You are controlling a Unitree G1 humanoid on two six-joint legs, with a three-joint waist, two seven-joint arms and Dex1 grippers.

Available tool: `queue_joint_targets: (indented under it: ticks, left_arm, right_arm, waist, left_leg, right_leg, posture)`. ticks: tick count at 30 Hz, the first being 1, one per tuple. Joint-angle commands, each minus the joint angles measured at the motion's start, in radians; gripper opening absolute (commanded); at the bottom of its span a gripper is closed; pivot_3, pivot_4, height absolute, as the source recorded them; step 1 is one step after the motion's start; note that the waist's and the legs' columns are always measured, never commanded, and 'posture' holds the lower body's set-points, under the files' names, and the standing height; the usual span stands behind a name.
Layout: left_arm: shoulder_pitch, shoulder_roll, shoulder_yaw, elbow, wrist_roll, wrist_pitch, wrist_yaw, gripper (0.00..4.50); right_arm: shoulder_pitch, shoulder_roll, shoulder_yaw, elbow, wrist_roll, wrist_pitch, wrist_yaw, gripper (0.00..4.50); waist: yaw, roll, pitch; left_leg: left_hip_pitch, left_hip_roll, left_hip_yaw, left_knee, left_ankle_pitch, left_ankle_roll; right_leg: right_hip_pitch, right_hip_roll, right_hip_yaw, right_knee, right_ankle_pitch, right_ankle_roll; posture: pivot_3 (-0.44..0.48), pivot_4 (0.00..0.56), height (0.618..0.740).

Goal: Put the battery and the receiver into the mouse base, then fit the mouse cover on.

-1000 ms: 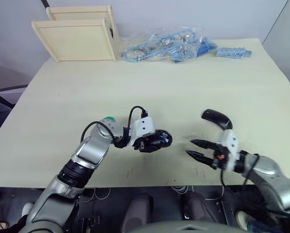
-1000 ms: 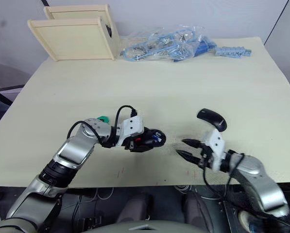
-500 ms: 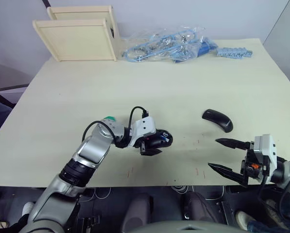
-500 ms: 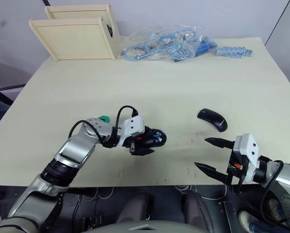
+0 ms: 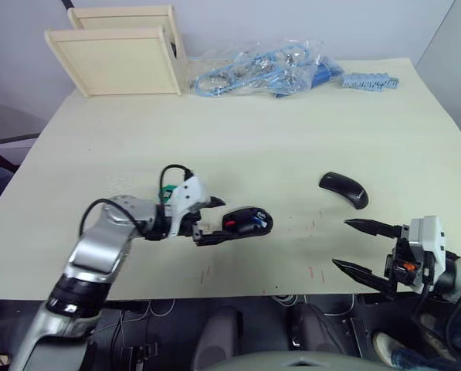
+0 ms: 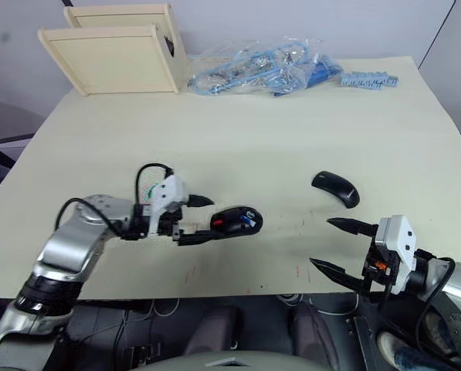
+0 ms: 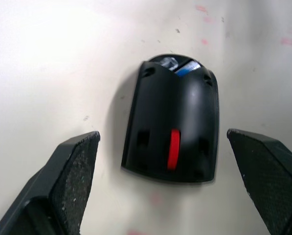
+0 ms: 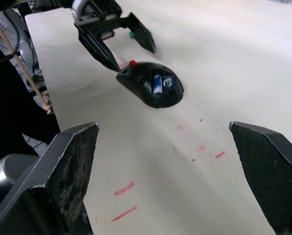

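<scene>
The mouse base point(image 5: 247, 221) lies on the table near the front, its red wheel toward my left gripper. The battery point(image 8: 156, 83), blue and silver, sits in the open compartment at the base's far end. My left gripper point(image 5: 218, 219) is open just left of the base, its fingers point(image 7: 72, 171) on either side of the wheel end without touching it. The mouse cover point(image 5: 344, 189), a plain black shell, rests alone to the right. My right gripper point(image 5: 342, 243) is open and empty at the table's front right edge. I cannot make out the receiver.
A small green disc point(image 5: 167, 188) lies behind my left wrist. At the back stand a wooden box point(image 5: 126, 54), a clear bag of blue parts point(image 5: 265, 69) and a strip of blue pieces point(image 5: 371, 81). Faint red marks dot the table near the front.
My left gripper has drawn back to the left off the mouse base, which stays on the table. My right gripper moved from the table's middle to the front right edge.
</scene>
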Motion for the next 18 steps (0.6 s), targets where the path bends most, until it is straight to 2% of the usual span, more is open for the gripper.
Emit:
queue_joint_targets:
  ticks: [1,5,8,10,13,15,18]
  left_arm:
    - [0.065,0.041,0.139,-0.056,-0.097,-0.005,-0.016,4.45]
    - [0.198,0.077,0.308,-0.062,-0.187,0.000,-0.032,4.45]
    - [0.248,0.072,0.400,-0.065,-0.251,0.016,-0.015,4.45]
    - [0.275,0.072,0.445,-0.062,-0.287,0.032,-0.007,4.45]
    - [0.340,0.058,0.508,-0.063,-0.310,0.025,0.018,4.45]
    - [0.362,0.047,0.540,-0.046,-0.316,0.017,0.042,4.45]
    - [0.387,0.045,0.578,-0.009,-0.317,-0.005,0.054,4.45]
  right_arm:
    - [-0.013,0.008,-0.033,-0.025,0.026,-0.033,0.003,4.50]
    - [0.005,0.040,-0.033,-0.003,-0.036,-0.117,-0.009,4.50]
    - [0.050,0.065,-0.023,0.011,-0.100,-0.182,-0.020,4.50]
    - [0.066,0.107,-0.014,0.018,-0.205,-0.260,-0.089,4.50]
    - [0.061,0.146,0.013,0.027,-0.170,-0.279,-0.080,4.50]
    - [0.064,0.133,0.029,0.021,-0.076,-0.255,-0.002,4.50]
    - [0.050,0.143,0.024,0.023,-0.025,-0.264,0.018,4.50]
  waist:
    - [0.000,0.000,0.001]
    - [0.000,0.000,0.002]
    - [0.004,0.000,0.003]
    - [0.007,0.000,0.003]
    - [-0.001,0.001,0.004]
    - [-0.002,0.001,0.004]
    - [-0.001,0.001,0.004]
  left_leg:
    - [0.000,0.000,0.000,0.000,0.000,0.000]
    - [0.000,0.000,0.000,0.000,0.000,0.000]
    - [0.000,0.001,-0.001,0.000,0.000,0.000]
    - [0.000,0.001,0.000,0.000,0.000,0.000]
    - [0.000,0.001,0.000,0.000,0.000,0.000]
    - [0.001,0.001,0.000,0.000,0.000,0.000]
    - [0.001,0.002,-0.001,0.000,0.000,0.000]
  right_leg:
    - [0.000,0.000,0.000,0.000,0.000,0.000]
    - [0.000,0.000,0.000,0.000,0.000,0.000]
    - [0.000,0.000,0.000,0.000,0.000,0.000]
    - [0.000,-0.002,-0.001,0.000,0.000,0.000]
    - [0.000,-0.002,0.000,0.000,0.000,0.000]
    - [0.000,-0.002,0.001,0.000,0.000,0.000]
    - [0.000,-0.001,0.001,0.000,0.000,0.000]
  posture:
    - [0.000,0.150,0.740]
    - [0.000,0.150,0.740]
    - [0.000,0.150,0.740]
    - [0.000,0.150,0.740]
    - [0.000,0.150,0.740]
    - [0.000,0.150,0.740]
    - [0.000,0.150,0.740]
